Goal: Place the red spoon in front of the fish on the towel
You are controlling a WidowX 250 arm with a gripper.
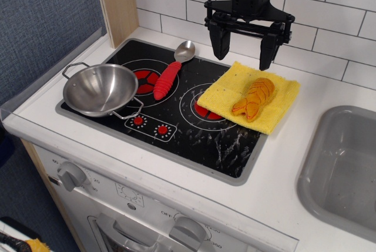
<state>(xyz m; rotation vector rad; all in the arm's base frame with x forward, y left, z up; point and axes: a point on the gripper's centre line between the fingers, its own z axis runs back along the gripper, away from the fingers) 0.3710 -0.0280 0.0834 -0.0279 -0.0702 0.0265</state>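
Observation:
The red spoon (169, 76) lies on the black stovetop, its ribbed red handle over the left burner and its silver bowl pointing to the back right. The orange fish (255, 98) lies on the yellow towel (226, 96), which covers the right burner's far side. My gripper (244, 49) hangs open and empty above the towel's back edge, behind the fish and to the right of the spoon's bowl.
A steel pan (100, 89) with two wire handles sits at the stove's left front. A grey sink (346, 170) is at the right. A white tiled wall stands behind, and a wooden post (117, 2) at the back left.

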